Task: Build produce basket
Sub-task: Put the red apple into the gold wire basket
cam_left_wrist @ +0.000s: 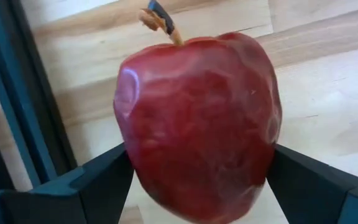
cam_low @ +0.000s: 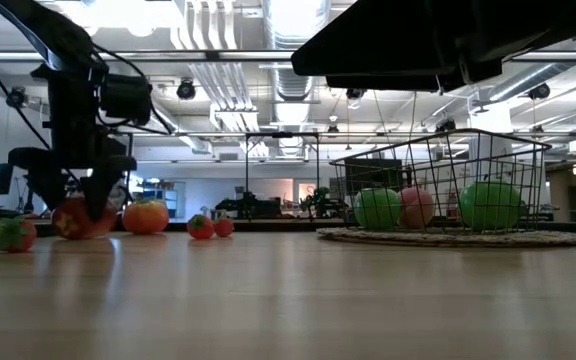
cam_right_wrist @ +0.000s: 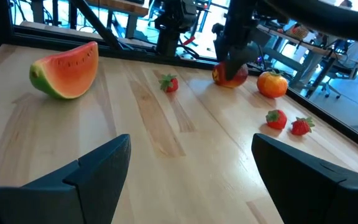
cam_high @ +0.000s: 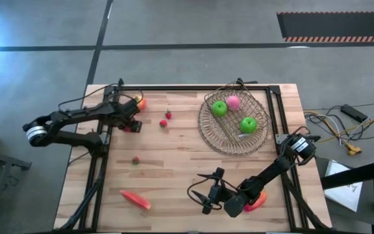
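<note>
- The left gripper [cam_high: 130, 123] stood at the table's [cam_high: 174, 162] far left side, fingers spread wide on either flank of a red apple [cam_left_wrist: 197, 118]; the wrist view showed the apple filling the gap, a finger [cam_left_wrist: 98, 180] at each side, though whether the pads actually pressed it could not be told.
- The apple lay on its side, stem [cam_left_wrist: 160, 22] tilted away from the wrist, its long axis running between stem and base, crosswise to the line between the fingers (a fair pose for a side pinch).
- To do this pick well, I judged the fingers should close across the apple's widest belt, squarely, below the shoulder, so the glossy skin would not squirt out.
- The tomato [cam_high: 140, 102] lay just beside; a straight lift would avoid knocking it.
- The basket [cam_high: 234, 123] lay well apart at far right, holding two green apples [cam_high: 219, 108] and a peach [cam_high: 233, 102].
- The right gripper [cam_high: 208, 193] waited near the front edge, fingers apart and empty.
- Strawberries [cam_high: 166, 118] and a watermelon slice [cam_high: 135, 199] lay loose on the table.
</note>
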### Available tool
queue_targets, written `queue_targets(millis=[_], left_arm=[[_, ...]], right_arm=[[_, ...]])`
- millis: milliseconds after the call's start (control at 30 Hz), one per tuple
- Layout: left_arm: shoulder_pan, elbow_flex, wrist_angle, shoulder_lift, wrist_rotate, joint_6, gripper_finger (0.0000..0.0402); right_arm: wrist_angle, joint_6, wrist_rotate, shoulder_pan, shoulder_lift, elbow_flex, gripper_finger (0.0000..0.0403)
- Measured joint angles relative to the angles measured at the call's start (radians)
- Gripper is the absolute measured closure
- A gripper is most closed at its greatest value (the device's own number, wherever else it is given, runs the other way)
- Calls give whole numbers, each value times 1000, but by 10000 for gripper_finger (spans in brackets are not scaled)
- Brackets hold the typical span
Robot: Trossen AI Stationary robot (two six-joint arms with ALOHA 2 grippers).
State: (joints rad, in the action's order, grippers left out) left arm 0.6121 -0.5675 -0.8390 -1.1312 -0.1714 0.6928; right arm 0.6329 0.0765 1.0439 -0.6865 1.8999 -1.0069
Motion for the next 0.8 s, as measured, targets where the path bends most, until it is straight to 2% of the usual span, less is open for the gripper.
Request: queue_targets(millis=[433, 800], left_arm=[[0, -5, 87, -114, 3, -72, 79], [10, -14, 80, -68, -39, -102, 79]], right_arm=[[0, 1, 0, 0, 0, 1, 77], [0, 11, -4, 0, 0, 2, 77]])
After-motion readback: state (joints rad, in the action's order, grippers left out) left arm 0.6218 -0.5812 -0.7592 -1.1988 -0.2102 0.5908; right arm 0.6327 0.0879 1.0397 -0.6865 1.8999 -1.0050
